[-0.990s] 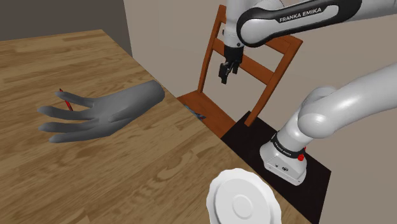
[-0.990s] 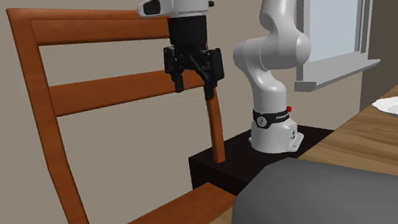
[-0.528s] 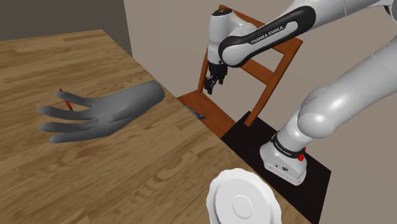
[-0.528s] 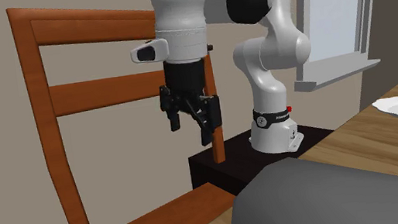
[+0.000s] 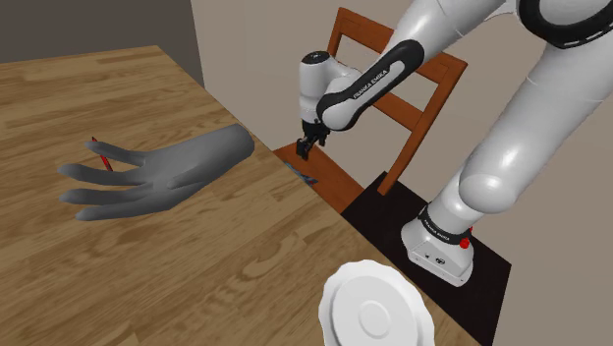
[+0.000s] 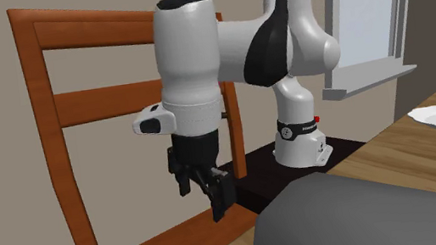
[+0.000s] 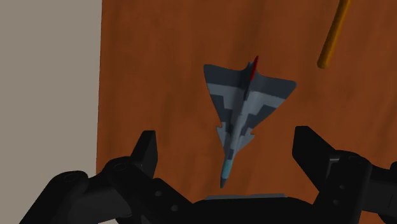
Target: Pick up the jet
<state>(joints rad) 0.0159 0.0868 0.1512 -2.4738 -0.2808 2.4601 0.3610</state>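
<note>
The jet [image 7: 245, 108] is a small grey-blue delta-wing toy with a red tail fin, lying flat on the brown wooden chair seat [image 7: 159, 76]. My black gripper [image 7: 227, 143] hangs open above it, one finger on each side of the nose end, neither touching it. From the shoulder view the gripper [image 5: 306, 147] is low over the seat [image 5: 329, 169], just above the jet [image 5: 303, 175] by the table's edge. The second exterior view has the gripper [image 6: 203, 198] open in front of the chair back [image 6: 103, 102], close above the seat.
A large grey hand sculpture [image 5: 157, 177] lies on the wooden table [image 5: 147, 285], with a thin red object [image 5: 101, 152] by its fingers. A white plate [image 5: 373, 313] sits near the table's front edge. The chair's backrest [image 5: 413, 88] rises behind the gripper. The black stand [image 5: 388, 221] adjoins the chair.
The arm has swung down and toward the shoulder view's left, bringing the gripper from beside the chair back to just above the seat. The fingers stayed open.
</note>
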